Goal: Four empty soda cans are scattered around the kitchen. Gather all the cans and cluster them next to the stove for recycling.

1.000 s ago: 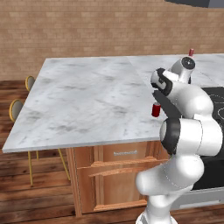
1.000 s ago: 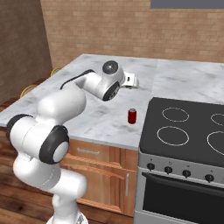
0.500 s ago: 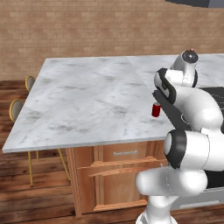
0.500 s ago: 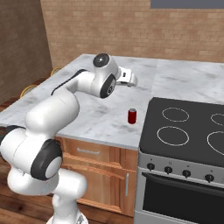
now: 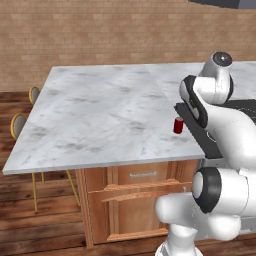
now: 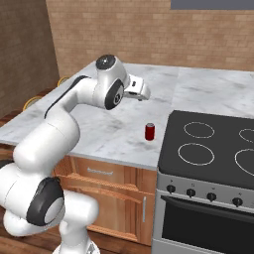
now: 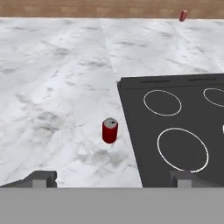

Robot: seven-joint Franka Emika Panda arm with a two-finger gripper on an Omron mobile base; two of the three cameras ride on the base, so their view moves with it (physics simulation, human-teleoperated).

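Note:
A red soda can (image 6: pixel 150 131) stands upright on the marble counter, just left of the stove (image 6: pixel 218 171). In the hand view this can (image 7: pixel 110 130) sits a short way from the black cooktop's (image 7: pixel 135 144) left edge. A second red soda can (image 7: pixel 183 15) lies far off at the counter's back edge. My gripper (image 6: pixel 141 92) hangs open and empty above the counter, high up and on my side of the near can. Its fingertips (image 7: pixel 43 178) stand wide apart in the hand view, where the gripper (image 7: pixel 113 179) holds nothing. The near can (image 5: pixel 178 125) also shows in the left base view.
The marble island counter (image 5: pixel 100 115) stretches wide to the left of the stove. Two stools (image 5: pixel 20 125) stand at its far left side. A brick wall (image 6: pixel 163 34) runs behind. Wooden cabinet drawers (image 6: pixel 104 183) sit below the counter.
The arm's elbow has sunk lower, while the wrist has risen and the hand has drawn back toward the base. The near red can has not moved.

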